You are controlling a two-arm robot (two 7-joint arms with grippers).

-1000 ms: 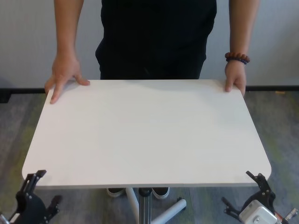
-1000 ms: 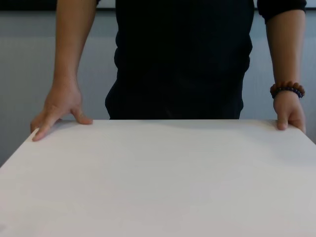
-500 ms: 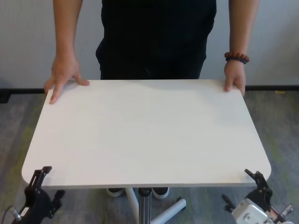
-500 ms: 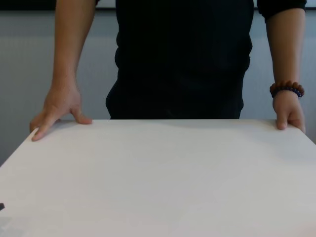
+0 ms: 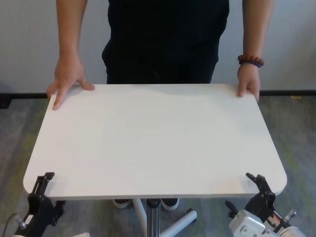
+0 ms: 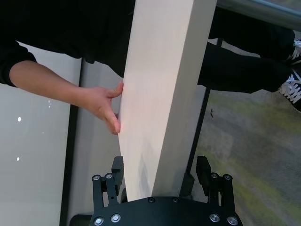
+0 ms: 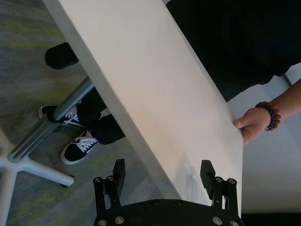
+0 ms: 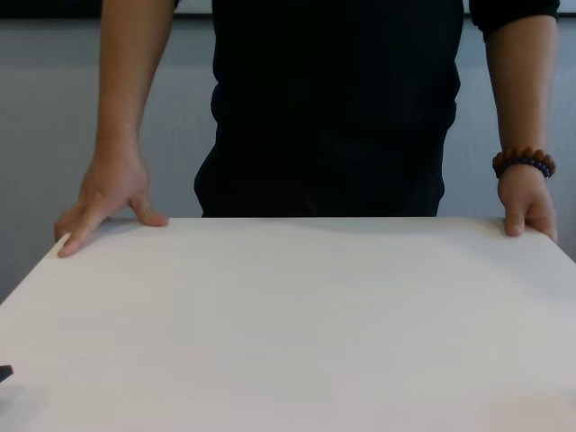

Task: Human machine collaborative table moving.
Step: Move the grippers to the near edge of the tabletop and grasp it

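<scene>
Both our pincers stand wide at the near corners of the white tabletop (image 5: 158,138): left gripper (image 5: 42,190), right gripper (image 5: 259,190), neither clamped yet. Opposite, the human (image 5: 165,39) rests both hands on the far edge. Left wrist view: thin smooth edge between open fingers (image 6: 116,175). Right wrist view: likewise, silver pedestal leg (image 7: 61,120) beneath. Gripping and moving remain.

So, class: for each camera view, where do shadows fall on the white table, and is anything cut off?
Head view: table evenly lit, no glare; person cropped at the chest. Chest view: soft shadow along the far edge. Left wrist view: left gripper straddles the edge, faint shadow on top. Right wrist view: right gripper casts a faint grey shadow.
</scene>
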